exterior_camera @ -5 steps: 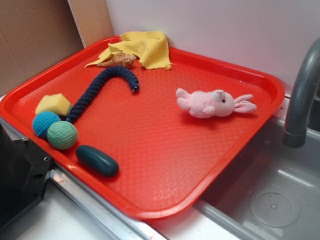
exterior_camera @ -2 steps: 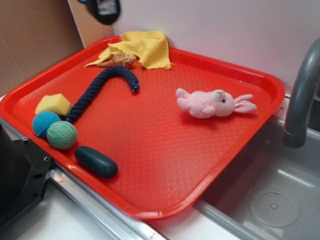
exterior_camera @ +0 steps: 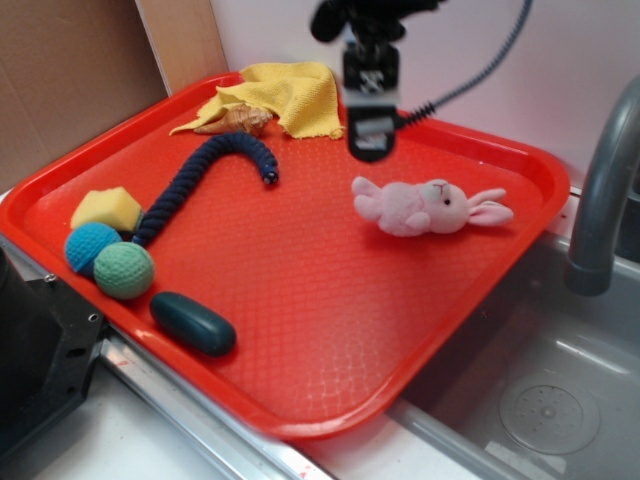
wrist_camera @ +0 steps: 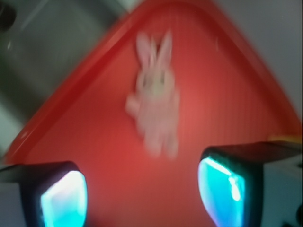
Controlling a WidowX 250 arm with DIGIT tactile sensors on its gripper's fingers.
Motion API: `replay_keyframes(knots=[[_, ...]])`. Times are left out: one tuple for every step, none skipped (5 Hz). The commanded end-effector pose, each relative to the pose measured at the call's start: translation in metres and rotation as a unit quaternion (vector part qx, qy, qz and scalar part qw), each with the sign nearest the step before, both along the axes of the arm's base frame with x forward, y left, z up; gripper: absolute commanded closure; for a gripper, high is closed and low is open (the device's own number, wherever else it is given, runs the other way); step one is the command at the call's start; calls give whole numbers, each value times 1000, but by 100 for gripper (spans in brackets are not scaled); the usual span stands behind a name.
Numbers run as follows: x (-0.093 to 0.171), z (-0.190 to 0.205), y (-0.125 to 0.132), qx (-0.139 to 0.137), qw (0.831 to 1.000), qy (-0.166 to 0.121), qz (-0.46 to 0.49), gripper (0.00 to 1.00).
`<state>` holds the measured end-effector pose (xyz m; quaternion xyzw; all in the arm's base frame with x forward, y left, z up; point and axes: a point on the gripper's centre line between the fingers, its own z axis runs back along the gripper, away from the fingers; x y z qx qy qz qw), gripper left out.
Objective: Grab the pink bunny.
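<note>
The bunny (exterior_camera: 430, 207) is lying on its back in the right half of the red tray (exterior_camera: 330, 380), ears pointing toward the right edge of the frame, with bare tray all around it. The gripper (exterior_camera: 370, 150) is hanging in the air at top centre of the exterior view, above and to the left of the bunny and apart from it — blurred, with a coiled cable trailing off to the upper right. In the wrist view the two fingers (wrist_camera: 61, 198) are showing at the lower corners, wide apart and holding nothing, and the bunny (wrist_camera: 155, 111) is sitting between and beyond them, ears toward the top of the frame; this view is smeared. At the tray's top corner a yellow cloth (exterior_camera: 285, 95) is lying bunched, with a shell (exterior_camera: 235, 120) touching its lower left edge. A dark blue rope (exterior_camera: 200, 180) is curving from below the cloth down to the left, ending beside a yellow sponge (exterior_camera: 105, 208). A blue ball (exterior_camera: 90, 247) and a green ball (exterior_camera: 124, 270) are touching each other at the left rim, and a dark teal oval (exterior_camera: 193, 322) is lying just right of them. A grey tap (exterior_camera: 605, 190) is standing at the right edge over a sink (exterior_camera: 540, 400).
</note>
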<state>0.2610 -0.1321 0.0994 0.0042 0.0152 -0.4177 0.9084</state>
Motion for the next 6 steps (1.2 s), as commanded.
replay_keyframes(knots=[[11,-39,-13,-50,997,-41,-35,0],[16,-53,-29,-39,997,-22,-65,0],[17,-68,-38,-45,996,-5,-71,0],[19,-75,-38,-37,997,1,-60,0],[18,-76,-40,-23,998,2,-62,100],[16,-74,-36,-24,998,3,-56,100]])
